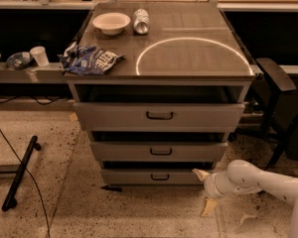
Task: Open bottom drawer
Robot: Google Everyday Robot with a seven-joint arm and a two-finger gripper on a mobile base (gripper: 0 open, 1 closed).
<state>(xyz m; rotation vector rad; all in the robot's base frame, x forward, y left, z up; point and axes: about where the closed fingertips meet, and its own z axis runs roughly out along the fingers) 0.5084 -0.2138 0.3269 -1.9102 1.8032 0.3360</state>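
**A:** What fills the scene?

**B:** A grey metal cabinet (159,133) with three drawers stacked under a flat worktop (198,19). It stands on a speckled floor.

**A:** Where is the bottom drawer?

**B:** The bottom drawer (134,177) is the lowest tier, just above the floor. Its plain grey front looks the smallest of the three. A dark gap shows above it, as above the other two fronts. A small black loop handle (160,177) sits at its middle.

**A:** And the robot?

**B:** A white arm (263,182) reaches in low from the right. Its gripper (202,192) is at the right end of the bottom drawer's front, well to the right of the handle. The two tan fingers (207,207) are spread wide, one above the other, with nothing between them. Whether the upper one touches the drawer, I cannot tell.

**A:** Anything on top?

**B:** A crumpled blue bag (91,60) at the left edge, a white bowl (111,22) and a can (141,21) lying on its side.
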